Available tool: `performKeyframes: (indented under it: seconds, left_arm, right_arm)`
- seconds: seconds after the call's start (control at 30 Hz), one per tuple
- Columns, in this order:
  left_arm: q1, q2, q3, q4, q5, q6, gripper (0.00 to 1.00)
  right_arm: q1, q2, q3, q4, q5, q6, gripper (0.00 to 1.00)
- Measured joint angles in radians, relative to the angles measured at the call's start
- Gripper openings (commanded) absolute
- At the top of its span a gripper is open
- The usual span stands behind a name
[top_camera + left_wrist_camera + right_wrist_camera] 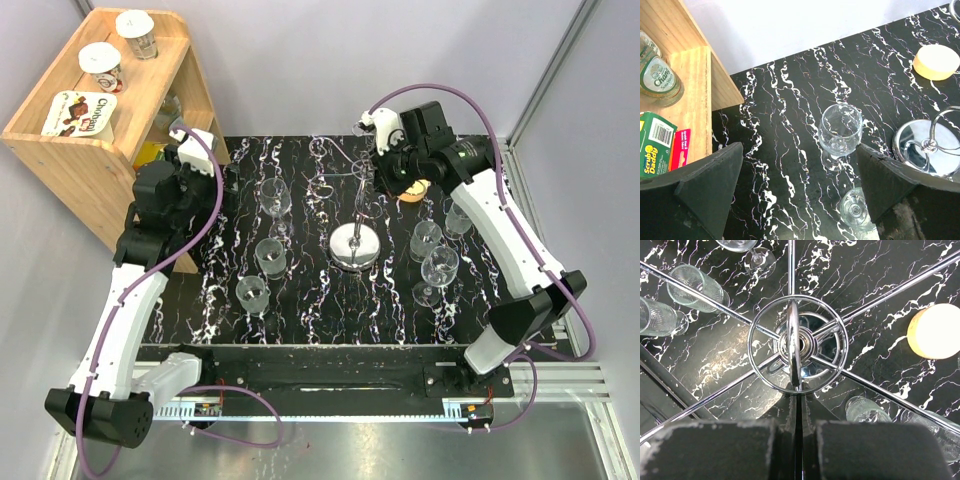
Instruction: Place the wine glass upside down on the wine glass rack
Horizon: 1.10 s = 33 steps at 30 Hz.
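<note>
We're pinning the wine glass rack (795,347) mid-surface (310,310), right hand (796,424) clenching its top loop; left hand (797,160) hovering released over an upright wine glass (840,129); we're thinking grip the stem low, flip gently

Both are the same build. The left arm (120,320) and right arm (505,225) have chunky white shells on the long links and rounded black housings at the joints. A thin purple cable (185,255) runs along each arm in loose loops, and a small white camera pod (380,122) sits by each wrist. The left gripper (797,192) has 2 matte black, wedge-shaped fingers (705,195). The right gripper (796,425) has the same black blocks, with scuffed, grey-speckled edges.
</note>
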Motion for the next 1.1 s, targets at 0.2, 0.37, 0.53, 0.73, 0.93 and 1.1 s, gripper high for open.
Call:
performKeyframes:
  seconds: [0.2,0.37,0.53,0.73,0.93,1.1]
  left_arm:
    - [0.001,-0.004,0.0,0.0,0.0,0.0,0.99]
    - [0.001,-0.004,0.0,0.0,0.001,0.0,0.99]
    - [0.001,-0.004,0.0,0.0,0.002,0.0,0.99]
    - [0.001,-0.004,0.0,0.0,0.002,0.0,0.99]
    - [0.001,-0.003,0.0,-0.005,0.022,0.011,0.99]
    - [0.001,0.024,0.011,-0.039,0.063,0.044,0.99]
  right_arm:
    - [0.006,-0.005,-0.026,0.029,0.002,0.001,0.27]
    - [0.014,-0.024,-0.026,0.071,0.016,0.001,0.52]
    - [0.016,-0.032,0.01,0.08,0.044,-0.01,0.59]
    - [0.02,-0.033,0.08,0.082,0.066,-0.022,0.67]
    - [0.021,-0.041,0.154,0.06,0.132,-0.04,0.69]
    - [0.024,-0.135,0.111,0.072,0.246,-0.062,0.71]
